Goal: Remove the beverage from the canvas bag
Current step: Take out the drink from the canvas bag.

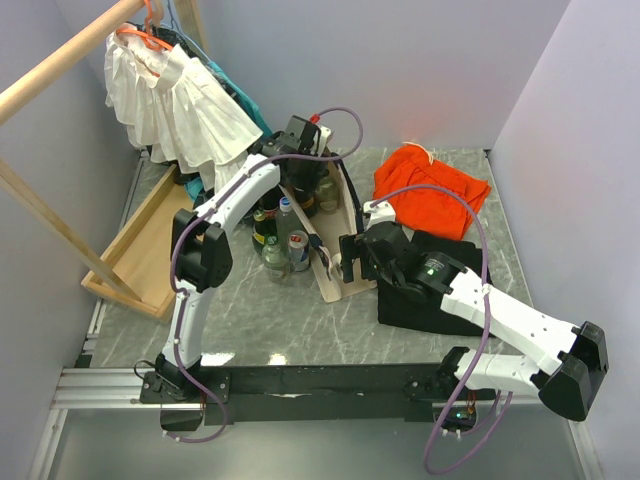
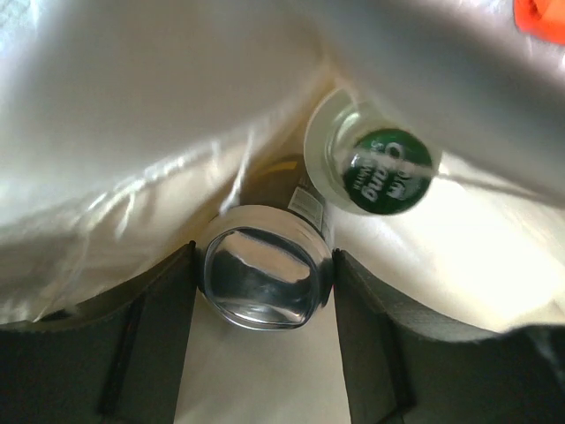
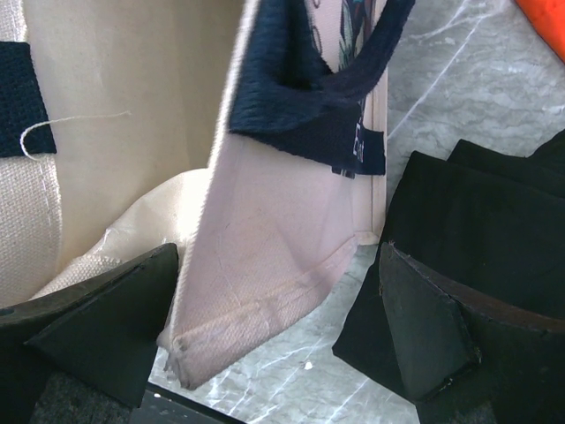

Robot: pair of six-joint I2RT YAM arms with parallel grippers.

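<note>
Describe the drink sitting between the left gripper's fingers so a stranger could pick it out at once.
Look inside the beige canvas bag lying mid-table, into which the left gripper reaches. Two containers sit against the pale lining there. The one meant is the beverage between the dark fingers, seen end-on as a shiny bare-metal round; its neighbour, the clear bottle, has a green printed cap.

You have a grey marbled bench [image 1: 290, 320] in front of you. On it, the canvas bag [image 1: 340, 275] sits near the middle, with bottles and a can [image 1: 298, 250] clustered just left of it. A black cloth [image 1: 425, 305] lies to the right, an orange cloth bundle [image 1: 430, 180] behind it, and a wooden tray [image 1: 150, 245] at the left edge.
</note>
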